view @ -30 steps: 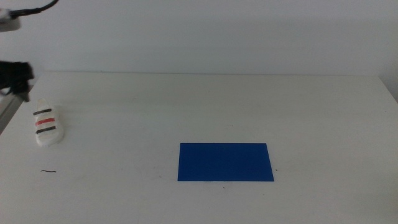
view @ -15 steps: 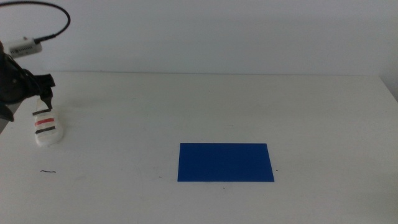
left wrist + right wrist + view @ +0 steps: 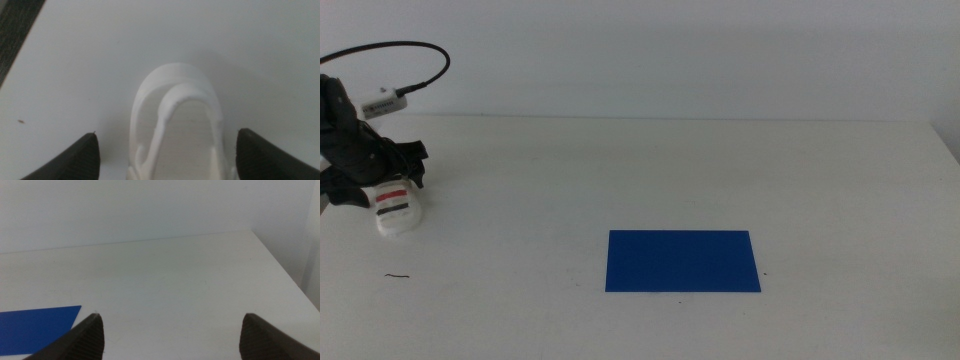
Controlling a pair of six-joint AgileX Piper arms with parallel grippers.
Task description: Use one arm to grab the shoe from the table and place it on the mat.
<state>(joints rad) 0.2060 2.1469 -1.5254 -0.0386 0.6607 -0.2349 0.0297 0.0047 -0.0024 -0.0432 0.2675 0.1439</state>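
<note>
The left gripper [image 3: 395,178] has been brought down over the shoe [image 3: 398,208] within the last second, having stood clear of it at the table's [image 3: 670,170] far-left edge before. In the left wrist view the jaws are seen spread wide, one either side of the shoe [image 3: 175,125], nothing pinched. The shoe lies at about 9 o'clock from the mat [image 3: 682,261], well apart. The grasp is judged imminent; closing remains. The right gripper [image 3: 170,330] waits, jaws spread, off to the mat's right.

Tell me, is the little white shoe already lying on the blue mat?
No, the shoe sits on the table far left of the mat, with the left gripper over it.
</note>
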